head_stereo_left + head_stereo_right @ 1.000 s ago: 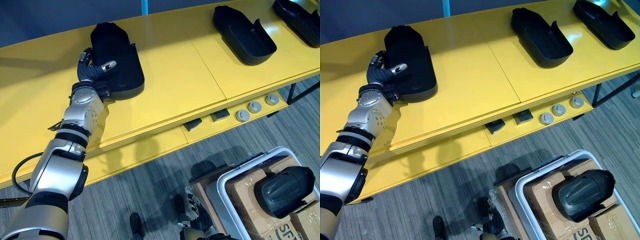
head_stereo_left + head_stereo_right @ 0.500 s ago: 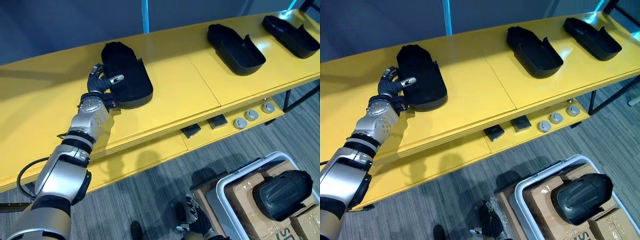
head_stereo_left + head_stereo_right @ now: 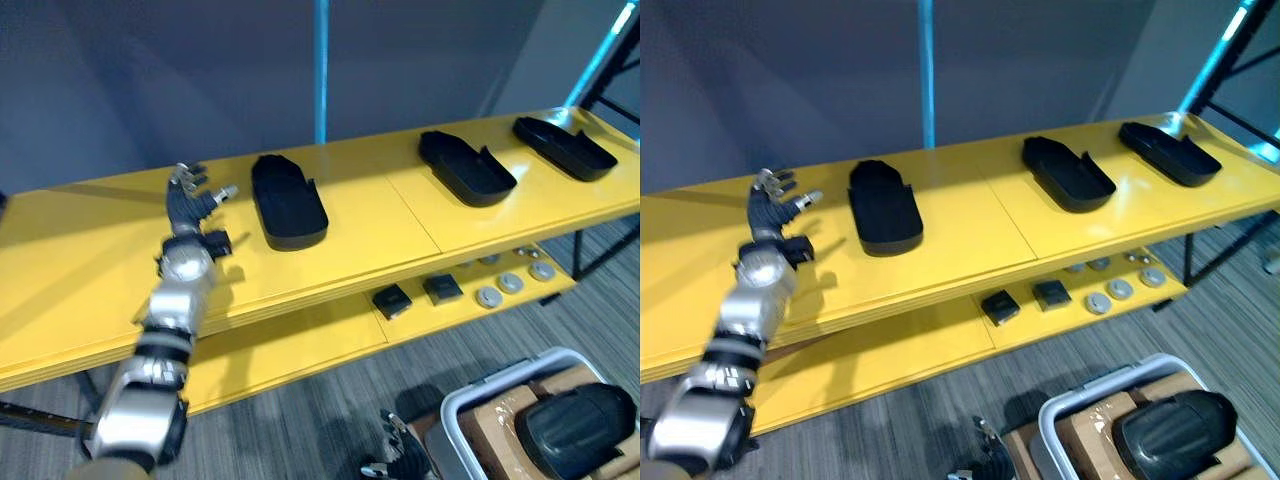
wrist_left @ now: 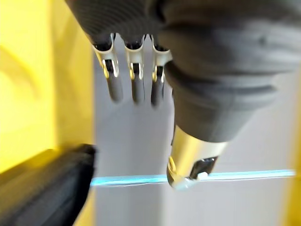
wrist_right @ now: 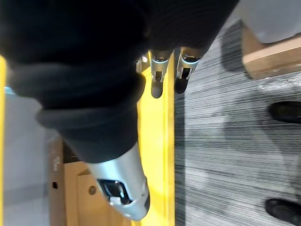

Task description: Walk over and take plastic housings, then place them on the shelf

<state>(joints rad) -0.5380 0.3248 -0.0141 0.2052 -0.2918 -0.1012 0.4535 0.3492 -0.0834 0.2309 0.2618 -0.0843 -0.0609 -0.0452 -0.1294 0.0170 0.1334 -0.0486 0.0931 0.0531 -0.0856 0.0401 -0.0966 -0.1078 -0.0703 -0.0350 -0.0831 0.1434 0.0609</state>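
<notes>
Lifted clear of the black plastic housing it was resting on a second ago, the left hand (image 3: 190, 200) now stands above the top board of the yellow shelf (image 3: 380, 215) with its fingers (image 4: 115, 75) partly bent but still mostly open, the thumb (image 4: 188, 160) out to the side, holding nothing; the camera has also swung up since then. The nearest housing (image 3: 288, 202) lies flat on the board just beside the hand, on its thumb side and not touching it: a long, dark, matt shell, rounded at the end far from the robot, with a low raised wall. Bare yellow board runs between hand and shell and on past the fingertips to the board's back edge, where a grey wall and a blue upright strip (image 3: 321, 70) rise. Well beyond the nearest housing, further from the hand, a second housing (image 3: 466, 168) and a third housing (image 3: 563, 148) lie open side up, each well apart from the next. Below the board's front edge, a lower ledge (image 3: 300, 345) carries two small black blocks (image 3: 392, 300) and a row of silver discs (image 3: 511, 283). Lower still, the right hand (image 3: 395, 460) hangs near the floor with relaxed fingers, empty, beside a white-rimmed bin (image 3: 470, 395) of cardboard boxes (image 3: 497, 440) with a fourth housing (image 3: 575, 425) on top.
</notes>
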